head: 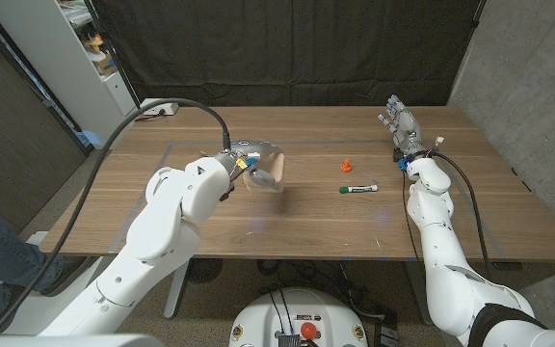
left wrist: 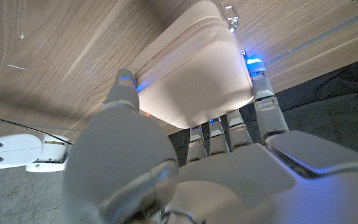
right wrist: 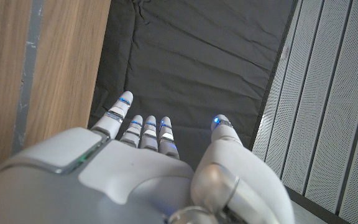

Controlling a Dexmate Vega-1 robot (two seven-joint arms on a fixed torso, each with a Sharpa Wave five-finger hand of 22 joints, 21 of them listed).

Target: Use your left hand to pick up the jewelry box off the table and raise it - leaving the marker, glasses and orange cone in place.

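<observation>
The jewelry box (left wrist: 197,74) is a cream, rounded case, held in my left hand (left wrist: 185,168) between the thumb on one side and the fingers (left wrist: 263,99) on the other. In the head view the box (head: 261,150) sits at my left hand (head: 242,166), left of the table's middle; I cannot tell whether it touches the wood. The table just in front of that hand is bare. The orange cone (head: 347,165) stands to the right, with the green-and-white marker (head: 358,189) nearer the front. My right hand (head: 400,123) is at the far right, fingers straight and holding nothing.
The wooden table (head: 470,212) has bare wood at the front and right. A black cable (head: 176,106) arcs over my left arm. A black curtain (right wrist: 185,62) hangs behind the table. A small grey object (head: 159,112) lies at the back left corner.
</observation>
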